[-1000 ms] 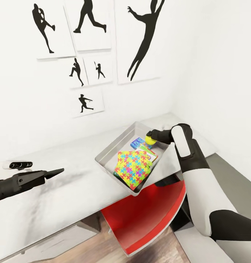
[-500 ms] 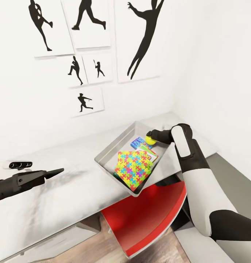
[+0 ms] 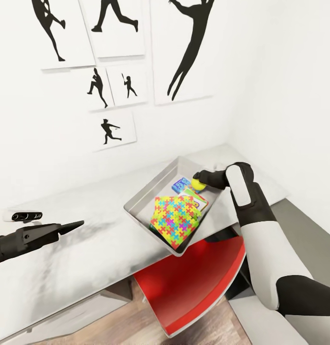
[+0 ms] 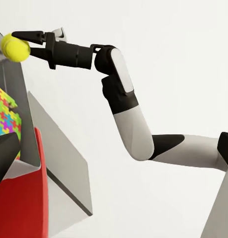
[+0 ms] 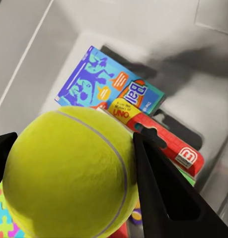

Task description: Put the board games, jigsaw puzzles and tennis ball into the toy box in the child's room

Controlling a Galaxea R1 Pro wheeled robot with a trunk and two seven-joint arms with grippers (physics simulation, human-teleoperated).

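The white-and-black right arm bends at the elbow and reaches over the light grey slant-sided toy box (image 3: 136, 203) on the table (image 3: 88, 249), its right pincer (image 3: 199, 181) clamped on the small yellow-green tennis ball (image 3: 198, 184), held above the box's far end.

I'm standing in a child's bedroom at home. Black sports silhouette pictures (image 3: 107, 57) hang on the white wall at twelve o'clock, above a grey worktop (image 3: 88, 249) carrying a toy box (image 3: 141, 194) of jigsaw puzzles (image 3: 175, 218) and board games (image 5: 101, 79).
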